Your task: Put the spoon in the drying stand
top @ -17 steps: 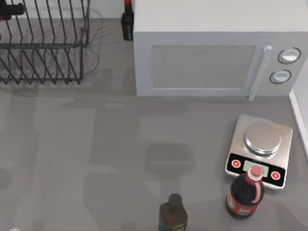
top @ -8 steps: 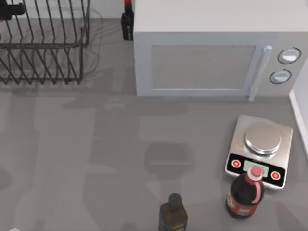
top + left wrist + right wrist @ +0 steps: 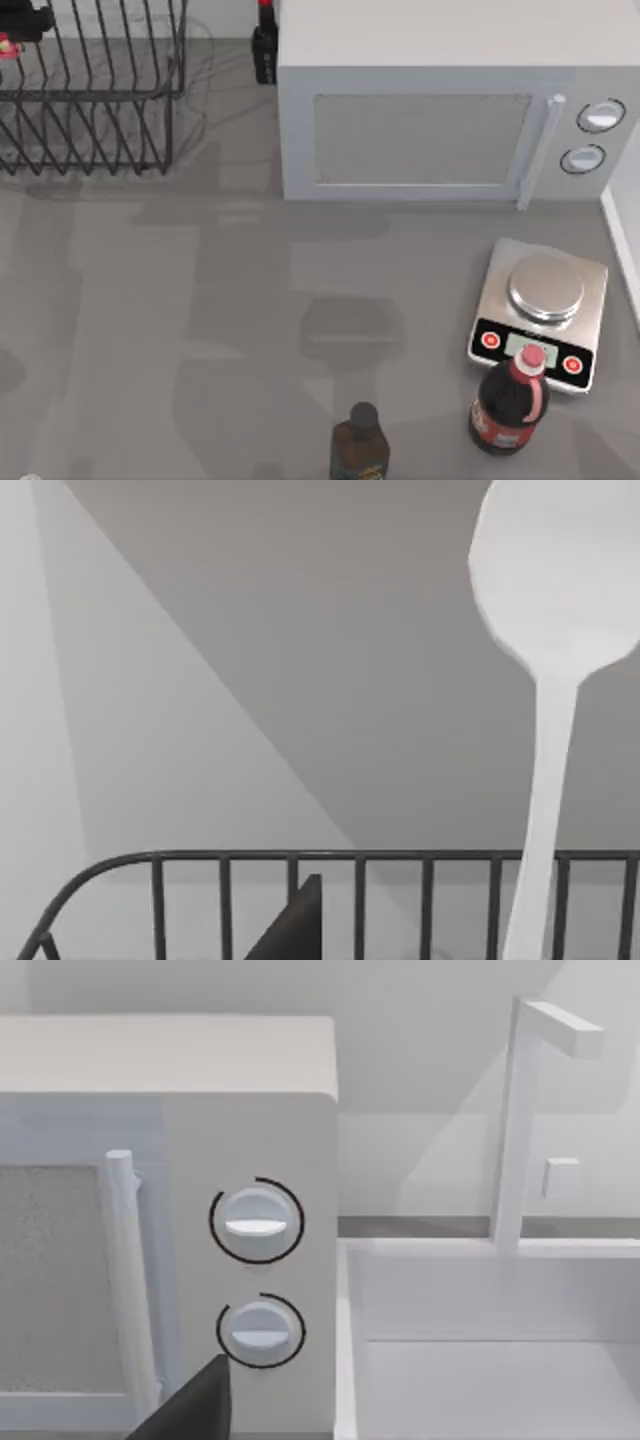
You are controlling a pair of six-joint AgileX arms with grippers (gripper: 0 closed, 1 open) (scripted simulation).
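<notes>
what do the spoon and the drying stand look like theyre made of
The spoon looks like matte white plastic or glazed ceramic: a flat, even white with no metallic glint, so either is possible. The drying stand looks like thin metal wire with a dark, probably painted or coated finish: slim black rods, bent at the corner and joined into upright tines.

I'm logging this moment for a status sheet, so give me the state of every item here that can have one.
spoon: held up over the drying stand, bowl away from the wrist camera, not yet set down.
drying stand: upright at the table's far left.
microwave: door closed.
kitchen scale: platform bare.
cola bottle: upright, red cap on.
dark bottle: upright, capped.
faucet: no water running.
</notes>
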